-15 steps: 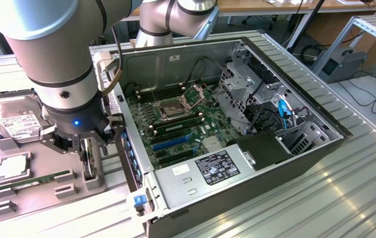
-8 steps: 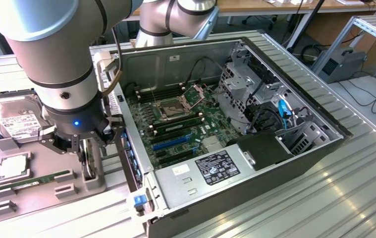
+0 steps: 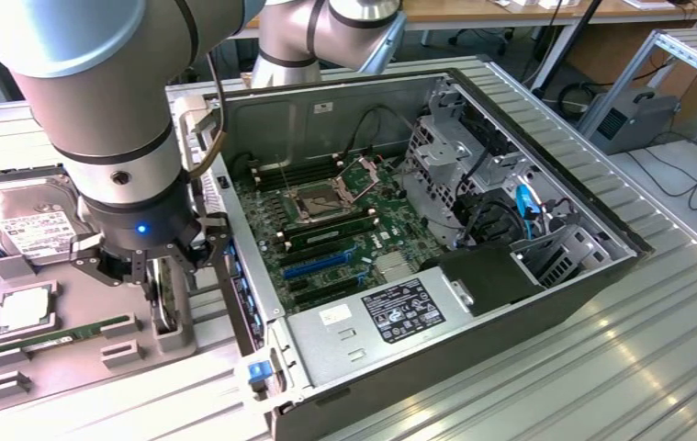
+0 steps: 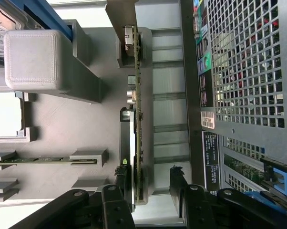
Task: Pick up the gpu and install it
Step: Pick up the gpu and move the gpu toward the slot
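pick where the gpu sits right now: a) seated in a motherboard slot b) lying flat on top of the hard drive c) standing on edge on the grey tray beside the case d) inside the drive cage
c: the gpu stands on edge on the grey tray outside the case, with the open gripper straddling one end.

The table [image 3: 642, 367] carried one boxy silver hard drive [image 3: 29, 225], one square silver processor chip [image 3: 26, 308], one narrow green memory stick [image 3: 61, 335], one thin dark-green gpu card [image 4: 138, 119], one grey plastic holder [image 3: 79, 372] and one open computer case [image 3: 311, 110].
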Robot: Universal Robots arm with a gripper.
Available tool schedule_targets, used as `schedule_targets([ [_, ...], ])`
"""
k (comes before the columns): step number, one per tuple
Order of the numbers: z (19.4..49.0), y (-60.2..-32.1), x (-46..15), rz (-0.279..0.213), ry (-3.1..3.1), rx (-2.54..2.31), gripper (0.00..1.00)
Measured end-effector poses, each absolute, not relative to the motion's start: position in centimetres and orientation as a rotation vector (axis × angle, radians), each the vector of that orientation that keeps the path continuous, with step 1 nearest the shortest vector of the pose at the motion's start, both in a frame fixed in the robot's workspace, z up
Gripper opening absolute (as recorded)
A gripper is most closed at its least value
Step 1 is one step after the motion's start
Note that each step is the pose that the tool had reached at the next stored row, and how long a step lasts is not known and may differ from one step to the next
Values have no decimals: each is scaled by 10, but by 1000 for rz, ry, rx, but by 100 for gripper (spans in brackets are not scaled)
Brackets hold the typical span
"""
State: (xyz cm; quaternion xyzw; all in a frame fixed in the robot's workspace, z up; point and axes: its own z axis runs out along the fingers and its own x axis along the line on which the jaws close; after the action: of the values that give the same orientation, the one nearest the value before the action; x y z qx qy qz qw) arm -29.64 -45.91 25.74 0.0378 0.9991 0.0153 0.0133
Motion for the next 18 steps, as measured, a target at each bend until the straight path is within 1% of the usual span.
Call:
schedule_targets([
  [18,257,-459,-308,48,3112,118,48],
])
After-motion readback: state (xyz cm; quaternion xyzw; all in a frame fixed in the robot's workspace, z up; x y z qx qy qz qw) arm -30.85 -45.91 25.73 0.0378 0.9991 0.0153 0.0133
